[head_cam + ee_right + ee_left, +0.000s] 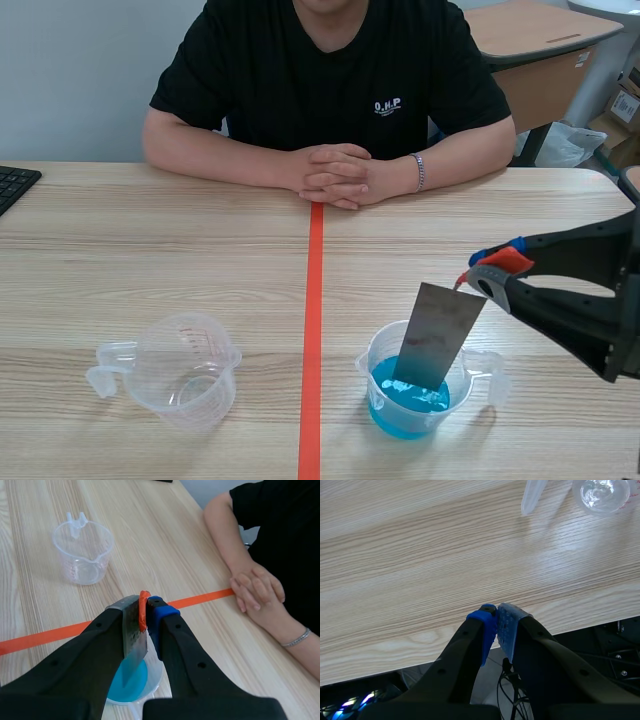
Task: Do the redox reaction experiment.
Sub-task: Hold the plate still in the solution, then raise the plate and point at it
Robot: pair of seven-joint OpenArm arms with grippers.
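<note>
scene view: metal strip (437,335) steeply tilted, lower end in beaker (386,416)

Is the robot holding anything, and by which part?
The right hand grips a red clip that holds the flat grey metal strip by its top end. The left hand holds nothing.

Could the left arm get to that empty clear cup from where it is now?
Probably yes. The left gripper sits shut on nothing at the edge of the table, and only bare wood lies between it and the empty cup ahead. It would have to open first.
</note>
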